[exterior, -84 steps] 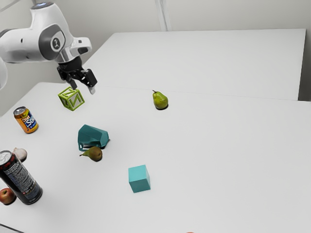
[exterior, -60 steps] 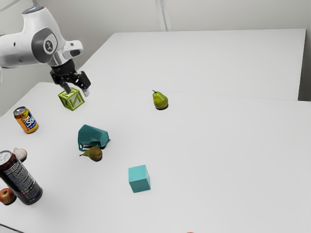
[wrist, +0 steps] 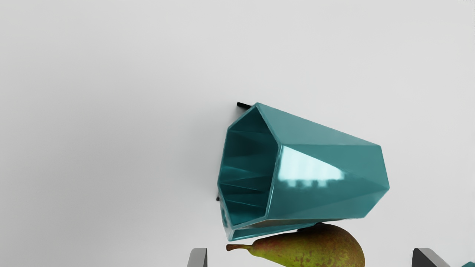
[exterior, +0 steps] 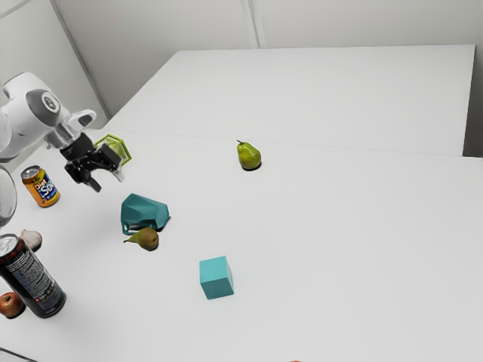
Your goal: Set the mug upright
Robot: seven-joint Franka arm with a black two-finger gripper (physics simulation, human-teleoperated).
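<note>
Arm and hand (exterior: 107,181) have moved nearer and to the exterior view's left since the earlier frames; the things on the table (exterior: 339,226) lie where they were. A teal faceted mug (exterior: 145,211) lies on its side, its open mouth toward the exterior view's left, handle on the near side. The hand is up off the table to the left of the mug, its two fingers (wrist: 197,258) spread wide with nothing gripped. Just beside the mug's handle lies a brownish-green pear (exterior: 149,239). Nearer and to the right sits a turquoise cube (exterior: 216,279); far right of the mug stands a green pear (exterior: 249,156). Far left, partly behind the hand, is a lime open-frame cube (exterior: 124,153). At left are an orange soda can (exterior: 41,187), a garlic bulb (exterior: 32,239), a tall dark can (exterior: 32,277) and a red apple (exterior: 10,305).
</note>
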